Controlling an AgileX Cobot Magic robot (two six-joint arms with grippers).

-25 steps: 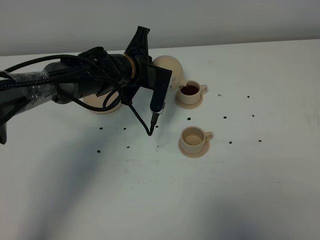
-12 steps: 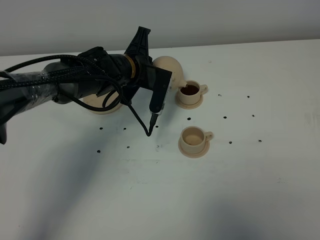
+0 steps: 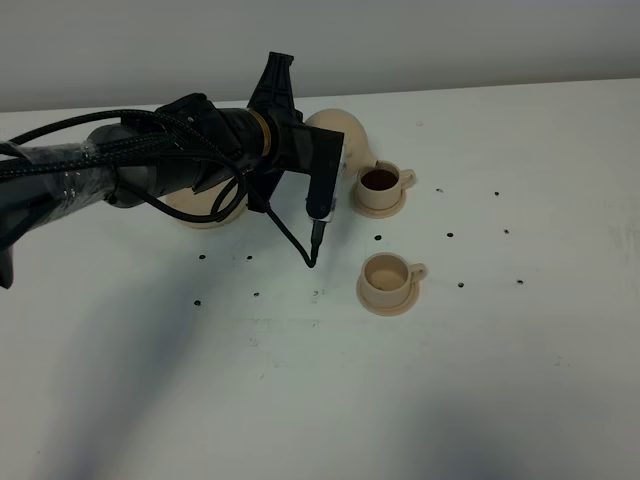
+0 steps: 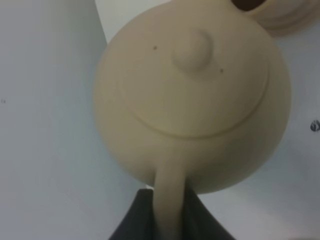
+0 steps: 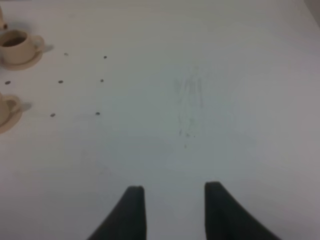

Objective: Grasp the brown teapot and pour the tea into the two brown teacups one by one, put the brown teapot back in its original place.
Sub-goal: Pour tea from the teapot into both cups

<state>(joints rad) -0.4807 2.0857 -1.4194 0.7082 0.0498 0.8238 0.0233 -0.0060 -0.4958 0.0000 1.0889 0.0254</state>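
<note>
The brown teapot [image 3: 342, 130] hangs tilted above the table, its spout next to the far teacup [image 3: 380, 182], which holds dark tea. My left gripper [image 4: 169, 222] is shut on the teapot's loop handle; in the left wrist view the lid knob [image 4: 192, 50] faces the camera. In the exterior view the wrist hides the fingers. The near teacup [image 3: 386, 273] sits on its saucer and looks empty. The original place, a wide saucer [image 3: 197, 216], lies bare behind the left arm. My right gripper [image 5: 175, 195] is open over bare table, with nothing between its fingers.
The white table [image 3: 480, 380] carries small dark dots around the cups. A black cable [image 3: 290, 240] dangles from the left wrist down to the table near the near teacup. In the right wrist view both cups [image 5: 15, 44] sit far off at the edge.
The left wrist has turned slightly and its dangling cable has swung to the right. The teapot stays by the far teacup. The cups have not moved.
</note>
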